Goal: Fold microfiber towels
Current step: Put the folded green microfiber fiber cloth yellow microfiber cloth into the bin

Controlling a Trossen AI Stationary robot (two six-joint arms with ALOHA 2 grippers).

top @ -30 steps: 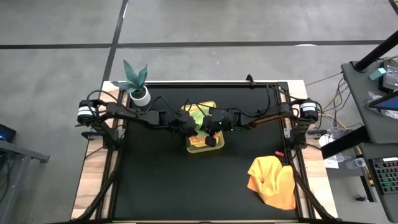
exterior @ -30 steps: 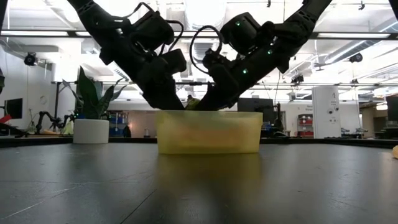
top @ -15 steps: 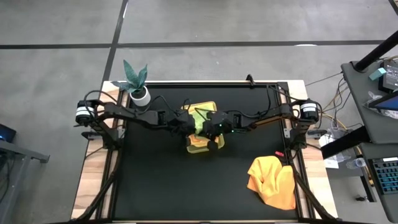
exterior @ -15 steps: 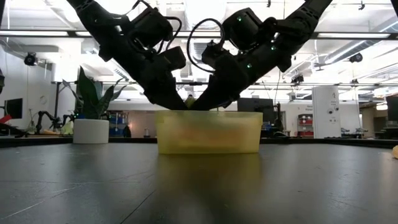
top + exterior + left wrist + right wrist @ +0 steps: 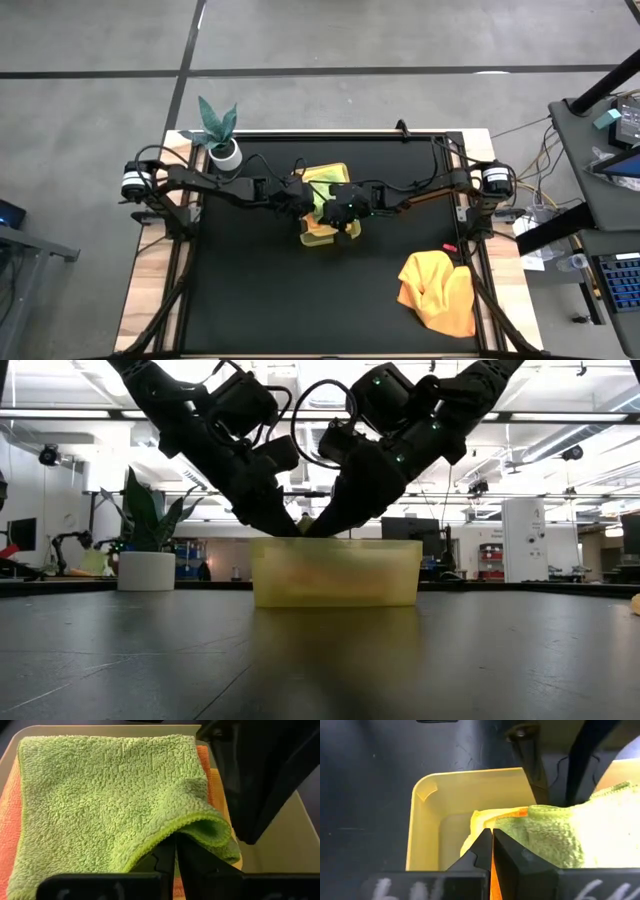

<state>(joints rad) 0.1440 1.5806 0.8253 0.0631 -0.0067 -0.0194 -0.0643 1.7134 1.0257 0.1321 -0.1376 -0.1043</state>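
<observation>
A yellow-green tray (image 5: 336,169) stands mid-table with a stack of folded microfiber towels in it. A light green towel (image 5: 110,795) lies on top, with orange (image 5: 9,815) and pale yellow (image 5: 479,820) layers under it. My left gripper (image 5: 175,851) is shut at the green towel's near edge. My right gripper (image 5: 492,841) is shut at the stack's corner on the opposite side. Both reach slanting down into the tray (image 5: 335,572). A crumpled orange and yellow towel heap (image 5: 437,290) lies on the table at the near right. My left gripper's shut fingertips sit under the green towel's raised hem (image 5: 192,822), which arches over them. They come slanting down from the table's left. Whether cloth is pinched between them, I cannot tell. My right gripper's shut fingertips meet the stack's corner, where the yellow and orange edges (image 5: 485,822) show below the green towel. They come slanting down from the table's right. The tips hide the place of contact.
A potted plant (image 5: 222,140) stands at the far left corner. The right arm (image 5: 260,775) looms close beside the left gripper over the tray. Bare black tabletop (image 5: 260,290) lies toward the near edge.
My right gripper has moved a little toward the table's left, closer to my left gripper over the tray, and its wrist has turned. Both grippers have stayed shut. The green towel on the stack has shifted a little.
</observation>
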